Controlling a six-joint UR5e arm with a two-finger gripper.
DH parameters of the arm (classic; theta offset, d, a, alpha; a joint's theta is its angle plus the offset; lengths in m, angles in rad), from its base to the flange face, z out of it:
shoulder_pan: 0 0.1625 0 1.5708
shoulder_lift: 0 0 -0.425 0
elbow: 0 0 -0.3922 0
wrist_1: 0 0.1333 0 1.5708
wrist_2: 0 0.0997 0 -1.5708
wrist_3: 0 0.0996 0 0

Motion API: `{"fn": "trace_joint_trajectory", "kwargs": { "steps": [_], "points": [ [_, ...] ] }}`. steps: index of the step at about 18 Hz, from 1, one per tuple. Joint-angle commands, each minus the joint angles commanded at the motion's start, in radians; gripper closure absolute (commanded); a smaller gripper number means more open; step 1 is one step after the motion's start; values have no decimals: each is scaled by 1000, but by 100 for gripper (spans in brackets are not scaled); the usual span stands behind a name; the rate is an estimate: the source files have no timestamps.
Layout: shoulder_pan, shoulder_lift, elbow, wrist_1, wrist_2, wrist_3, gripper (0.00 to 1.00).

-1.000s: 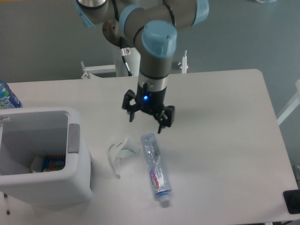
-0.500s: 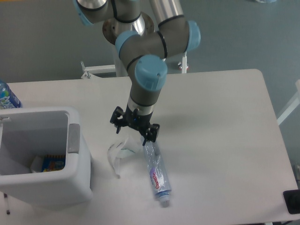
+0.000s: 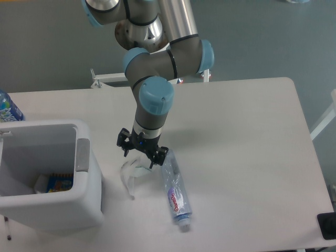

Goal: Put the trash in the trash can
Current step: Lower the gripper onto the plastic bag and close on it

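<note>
Neither wrapper (image 3: 134, 172) nor bottle (image 3: 175, 190) is binned; both lie on the counter (image 3: 247, 136) beside the can (image 3: 84, 199). The gripper (image 3: 142, 156) is spread above the wrapper.

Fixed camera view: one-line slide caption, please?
Open end effector poised over crumpled wrapper, beside flattened bottle and trash can.

Blue-labelled bottle (image 3: 8, 107) cut by left edge
</note>
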Motion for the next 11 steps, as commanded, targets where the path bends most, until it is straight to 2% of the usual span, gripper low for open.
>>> {"fn": "trace_joint_trajectory", "kwargs": {
  "steps": [6,11],
  "points": [
    [0,14,6,-20,-5,-9,100],
    [14,35,43,-23,-23,-22,100]
  ]
}}
